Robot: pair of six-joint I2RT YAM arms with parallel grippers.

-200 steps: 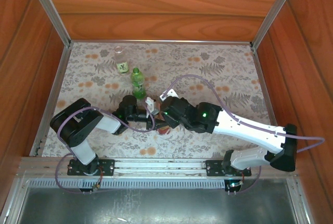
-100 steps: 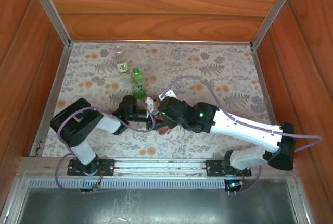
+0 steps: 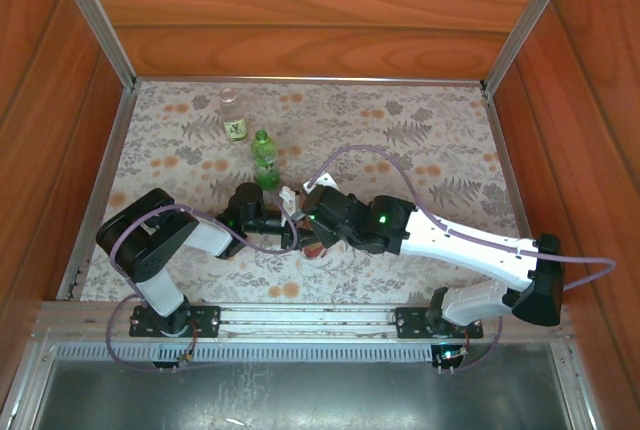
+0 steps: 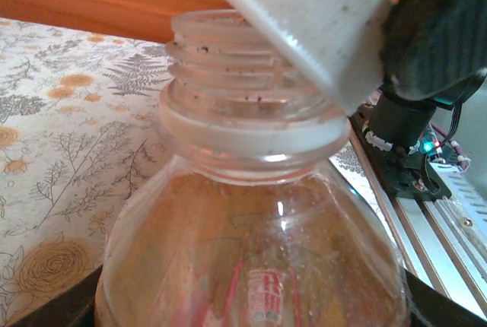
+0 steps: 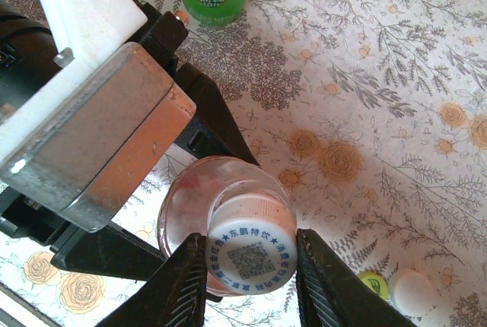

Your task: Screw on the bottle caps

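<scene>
top external, arms: the left pincer [image 3: 296, 234] and the right pincer [image 3: 314, 226] meet near the middle of the worktop [image 3: 420, 130], over the amber bottle [image 3: 318, 249]; the green bottle [image 3: 264, 162] and the clear bottle [image 3: 234, 118] stand farther back, apart from the work
left wrist, bottle: the amber bottle stands upright, clamped low on its body by the about half-open left pincer; its threaded mouth is bare
left wrist, cap: the white cap [image 4: 304, 23] hangs tilted over the right side of the mouth, one edge high, not seated on the threads
right wrist, grip: the right pincer pinches the white cap across its sides, both fingers touching it, right above the bottle
right wrist, spares: a yellow-green cap [image 5: 370, 284] and a pale cap [image 5: 412, 291] lie side by side on the worktop
step in hand, judged: level the cap first and centre it on the neck; press lightly, then turn; a tilted start would likely cross-thread; the left grip must resist the twist
</scene>
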